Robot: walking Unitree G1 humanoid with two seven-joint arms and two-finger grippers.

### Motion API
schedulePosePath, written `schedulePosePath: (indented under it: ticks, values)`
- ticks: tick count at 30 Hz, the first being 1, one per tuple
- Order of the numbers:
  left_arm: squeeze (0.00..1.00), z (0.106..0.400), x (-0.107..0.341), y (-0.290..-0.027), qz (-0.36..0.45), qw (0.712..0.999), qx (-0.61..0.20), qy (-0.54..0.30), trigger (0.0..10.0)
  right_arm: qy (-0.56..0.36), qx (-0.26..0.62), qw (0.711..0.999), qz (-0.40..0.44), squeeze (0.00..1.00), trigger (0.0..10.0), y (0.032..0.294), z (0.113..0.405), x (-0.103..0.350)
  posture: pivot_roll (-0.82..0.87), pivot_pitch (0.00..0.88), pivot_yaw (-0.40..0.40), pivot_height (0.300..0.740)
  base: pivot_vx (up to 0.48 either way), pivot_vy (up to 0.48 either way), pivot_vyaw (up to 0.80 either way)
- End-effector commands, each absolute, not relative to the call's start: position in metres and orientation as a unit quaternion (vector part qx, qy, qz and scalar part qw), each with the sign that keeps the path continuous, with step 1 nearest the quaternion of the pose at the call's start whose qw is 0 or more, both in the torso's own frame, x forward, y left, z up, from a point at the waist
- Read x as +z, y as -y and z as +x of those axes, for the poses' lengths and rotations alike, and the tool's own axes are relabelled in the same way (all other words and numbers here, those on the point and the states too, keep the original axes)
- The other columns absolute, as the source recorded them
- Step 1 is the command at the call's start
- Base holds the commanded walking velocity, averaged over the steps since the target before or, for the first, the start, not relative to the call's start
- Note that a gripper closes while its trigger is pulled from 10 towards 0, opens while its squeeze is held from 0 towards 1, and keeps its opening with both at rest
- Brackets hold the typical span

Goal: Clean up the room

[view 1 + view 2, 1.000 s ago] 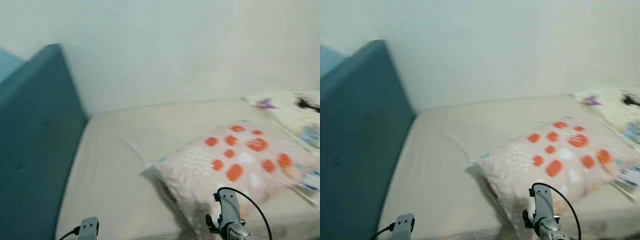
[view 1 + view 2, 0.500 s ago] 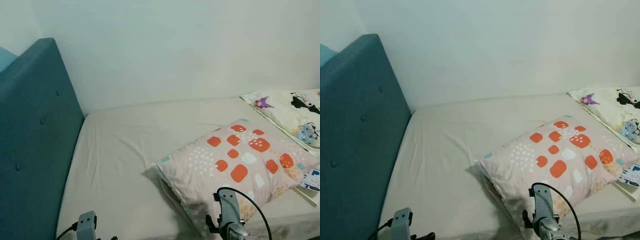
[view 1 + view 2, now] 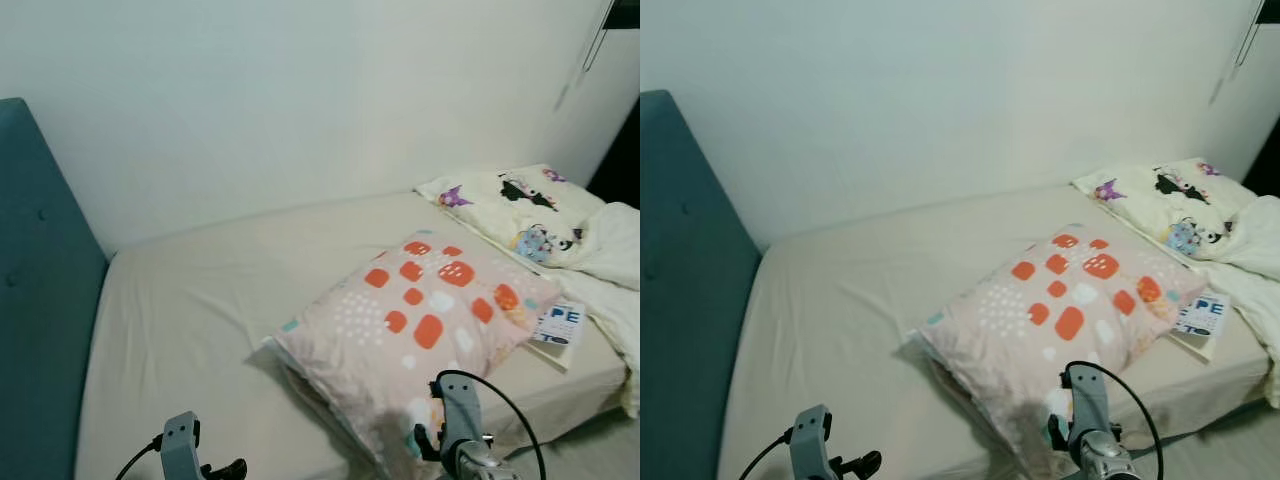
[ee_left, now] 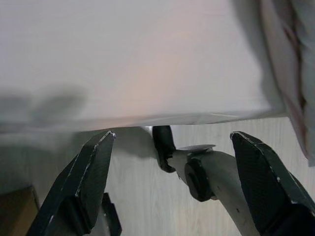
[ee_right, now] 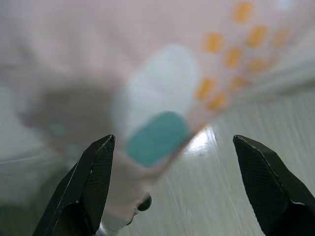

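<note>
We take the bed [image 3: 190,300] as our landmark: a mattress under a plain cream sheet, set against a pale wall [image 3: 300,90], with a teal padded headboard [image 3: 35,300] at its left end. The spotted pillow [image 3: 415,320], pale pink with orange, white and teal patches, lies tilted on the bed's near right part, its lower corner reaching over the bed's front edge. Beyond it, at the bed's far right corner, we see a cream cartoon-print pillow [image 3: 510,205], and a white duvet [image 3: 615,270] is bunched against that pillow along the bed's right end. A booklet with blue lettering [image 3: 560,325] lies flat on the bed just beside the spotted pillow's right edge. Our left gripper [image 4: 172,191] hangs low in front of the bed's front edge, its jaws spread wide apart with nothing between them; through them we see the sheet's edge, the wood-look floor [image 4: 138,196] and a silver robot limb. Our right gripper [image 5: 172,191] is poised above the front edge of the bed at the spotted pillow's overhanging corner, its jaws likewise spread wide and empty, the blurred pillow fabric close ahead of them.
</note>
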State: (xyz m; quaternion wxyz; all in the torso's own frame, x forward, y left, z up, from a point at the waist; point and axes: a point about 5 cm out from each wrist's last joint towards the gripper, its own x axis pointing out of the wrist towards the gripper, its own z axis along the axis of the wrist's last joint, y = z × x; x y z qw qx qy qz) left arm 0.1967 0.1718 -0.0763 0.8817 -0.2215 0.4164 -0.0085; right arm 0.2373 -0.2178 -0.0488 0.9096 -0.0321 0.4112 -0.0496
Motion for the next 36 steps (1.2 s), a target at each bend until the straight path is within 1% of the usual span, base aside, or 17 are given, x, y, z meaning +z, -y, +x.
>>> schedulePosePath:
  ticks: [1,5,12,18,27,34,36]
  values:
    - [0.00,0.204,-0.072,-0.177,-0.229,0.888,0.004,-0.400,10.0,-0.407,-0.048,0.911,-0.036,0.00,10.0,0.218,0.240,-0.047,-0.11,0.000,0.020,0.720,0.000,0.000,0.00]
    - [0.00,0.210,-0.069,-0.179,-0.228,0.892,0.006,-0.390,10.0,-0.410,-0.037,0.910,-0.044,0.00,10.0,0.215,0.241,-0.047,-0.11,0.000,0.023,0.720,0.000,0.000,0.00]
    - [0.00,0.208,-0.070,-0.180,-0.216,0.892,0.011,-0.398,10.0,-0.415,-0.043,0.908,-0.025,0.00,10.0,0.214,0.237,-0.050,-0.11,0.000,0.030,0.720,0.000,0.000,-0.78]
    - [0.00,0.195,-0.077,-0.183,-0.200,0.887,0.027,-0.415,10.0,-0.418,-0.045,0.907,-0.023,0.00,10.0,0.216,0.234,-0.052,-0.12,0.000,0.031,0.720,0.000,0.000,-0.77]
    - [0.00,0.194,-0.077,-0.186,-0.184,0.890,0.035,-0.416,10.0,-0.414,-0.038,0.909,-0.025,0.00,10.0,0.214,0.235,-0.051,-0.12,0.000,0.028,0.720,0.000,0.000,0.00]
    - [0.00,0.193,-0.078,-0.185,-0.167,0.888,0.026,-0.427,10.0,-0.416,-0.033,0.909,-0.026,0.00,10.0,0.212,0.235,-0.052,-0.12,0.000,0.032,0.720,0.000,-0.449,0.00]
    - [0.00,0.193,-0.078,-0.186,-0.165,0.888,0.042,-0.428,10.0,-0.414,-0.034,0.909,-0.023,0.00,10.0,0.212,0.235,-0.051,-0.12,0.000,0.035,0.720,0.000,-0.240,0.00]
